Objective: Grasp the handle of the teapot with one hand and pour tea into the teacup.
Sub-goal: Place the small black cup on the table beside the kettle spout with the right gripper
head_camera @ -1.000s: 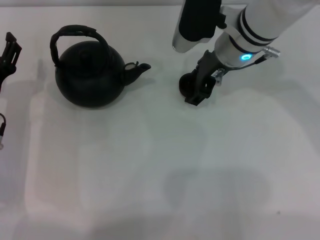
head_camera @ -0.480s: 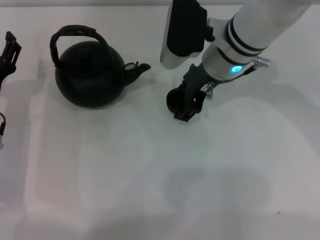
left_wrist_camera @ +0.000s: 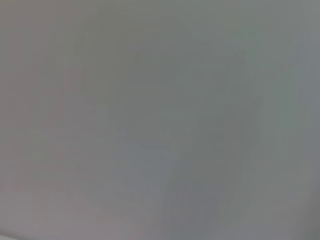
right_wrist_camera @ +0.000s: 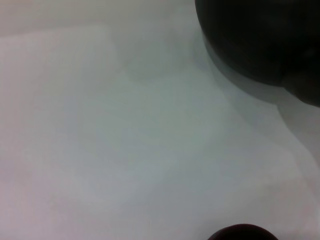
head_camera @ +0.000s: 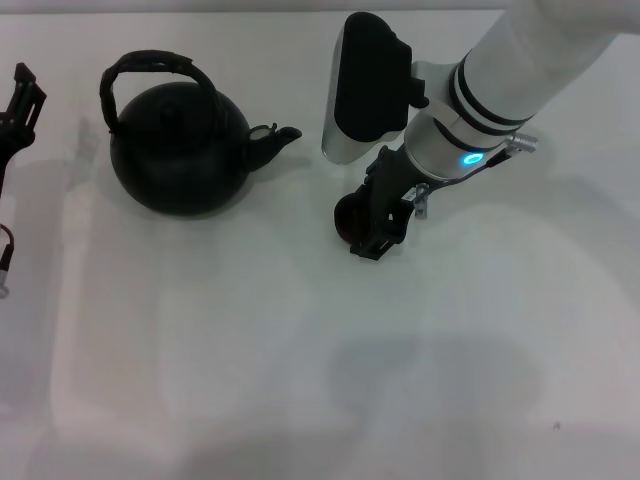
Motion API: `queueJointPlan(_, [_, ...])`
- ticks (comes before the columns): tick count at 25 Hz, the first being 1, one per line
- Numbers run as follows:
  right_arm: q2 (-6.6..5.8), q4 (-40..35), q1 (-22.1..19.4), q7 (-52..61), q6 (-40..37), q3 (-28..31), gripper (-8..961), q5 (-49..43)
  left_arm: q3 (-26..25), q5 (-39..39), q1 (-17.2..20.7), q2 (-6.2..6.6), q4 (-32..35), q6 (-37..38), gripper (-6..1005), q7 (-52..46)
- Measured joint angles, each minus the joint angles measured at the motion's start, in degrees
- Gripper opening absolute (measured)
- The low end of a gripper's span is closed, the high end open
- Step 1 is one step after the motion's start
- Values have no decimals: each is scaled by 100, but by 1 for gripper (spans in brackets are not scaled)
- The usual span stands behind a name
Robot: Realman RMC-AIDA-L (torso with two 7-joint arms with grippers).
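White table [head_camera: 250, 350]: right tool [head_camera: 375, 222] grips the teacup [head_camera: 350, 216], right of the teapot [head_camera: 180, 148] spout.

I've brought the right gripper [head_camera: 372, 225] and the teacup [head_camera: 349, 218] it holds leftward, a little farther from the teapot [head_camera: 180, 148] spout, and slightly nearer me.
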Motion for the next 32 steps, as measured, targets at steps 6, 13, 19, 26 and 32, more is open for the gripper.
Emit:
queueJointPlan(6, [2,-31,-14,0,-2,-10,733,13,0,0,-8,7,7,0,891,0])
queueJointPlan(13, [2,-74,-13,-1,-30,-14,744,17,0,-15,-8,9,30,0,891,0])
queueJointPlan(19, [2,-233,-76,-2,-55,-13,807,28,0,-18,-8,9,44,0,890,0])
queueJointPlan(26, [2,-403,-205,-12,-22,52,851,27,0,-17,5,9,53,0,890,0])
queueJointPlan(32, [-4,-638,-450,-59,132,322,853,76,17,7,24,9,53,0,891,0])
